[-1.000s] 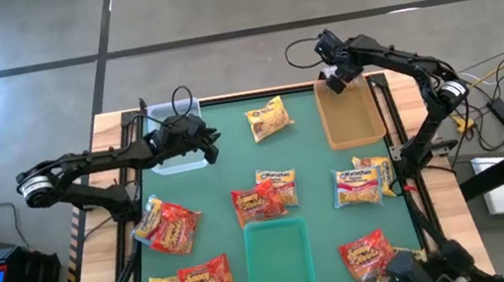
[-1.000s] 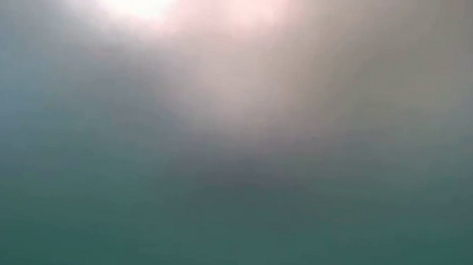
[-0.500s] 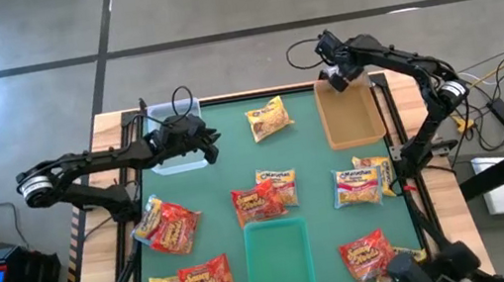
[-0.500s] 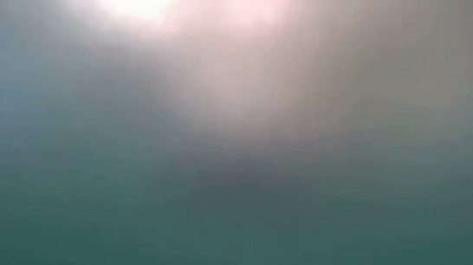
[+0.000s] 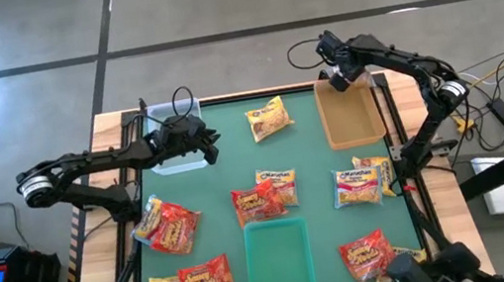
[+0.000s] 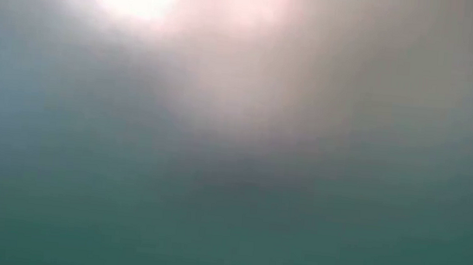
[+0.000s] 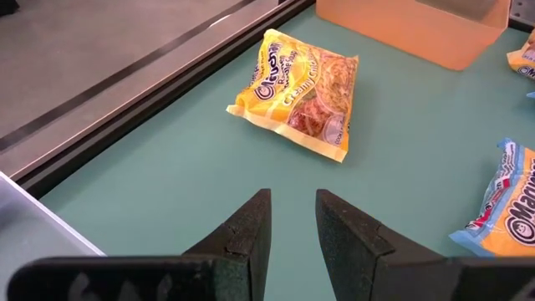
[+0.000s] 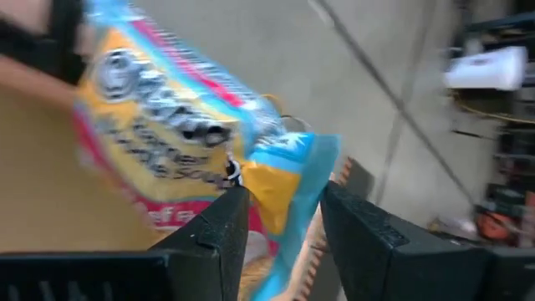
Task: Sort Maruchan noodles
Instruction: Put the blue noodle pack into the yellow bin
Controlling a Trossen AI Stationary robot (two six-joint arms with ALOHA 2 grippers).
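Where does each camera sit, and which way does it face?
High: overhead, straight down on the table, both arms, left gripper, right gripper.
Low: table height; only a teal blur, no robot.
Left wrist: behind its gripper, facing a yellow packet.
Right wrist: behind its gripper, a packet between its fingers.
Shared: the yellow packet and brown tray show in high and left wrist.

Two dark jointed arms, black cables; flat black tool fingers (image 7: 251, 234)
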